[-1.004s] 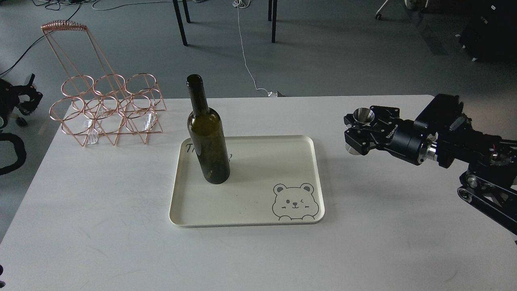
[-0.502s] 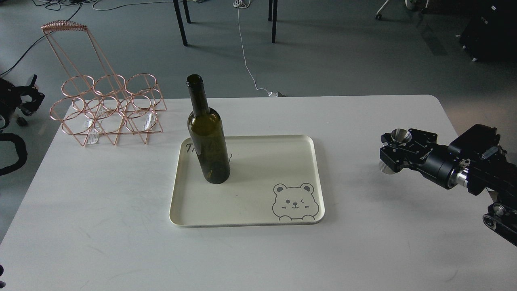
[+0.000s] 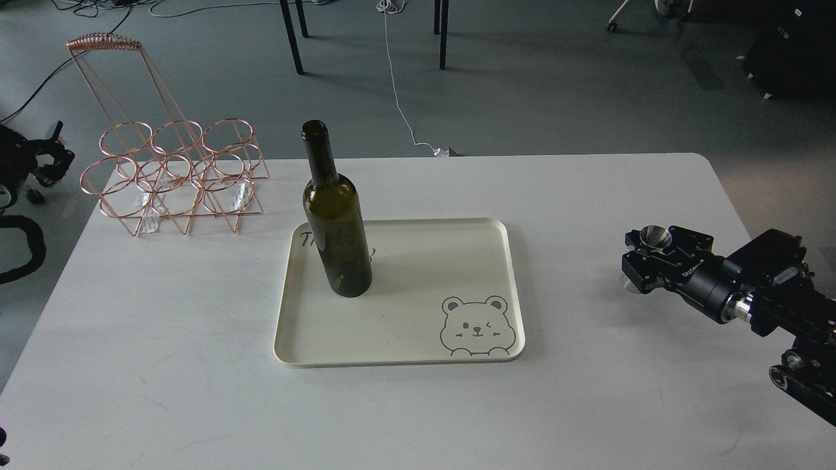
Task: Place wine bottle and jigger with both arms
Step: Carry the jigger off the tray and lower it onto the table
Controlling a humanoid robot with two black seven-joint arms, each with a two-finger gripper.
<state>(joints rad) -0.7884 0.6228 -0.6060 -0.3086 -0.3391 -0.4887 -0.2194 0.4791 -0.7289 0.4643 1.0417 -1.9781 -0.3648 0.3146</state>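
moved back from beside the tray toward the desk's (image 3: 588, 196) right edge and lower: right gripper (image 3: 643, 261), jaws apparently closed on the jigger (image 3: 646, 251) throughout.

Wine bottle (image 3: 336, 222) standing upright on the cream tray (image 3: 418, 261), in the tray's far-left part, at the middle of the white worktop (image 3: 163, 339). Copper wire rack (image 3: 173, 176) at the far-left corner. Right claw (image 3: 643, 262) near the right edge, clamped on the jigger (image 3: 653, 238), which is held upright. Left claw (image 3: 49, 156) beyond the left edge; finger state indistinct.
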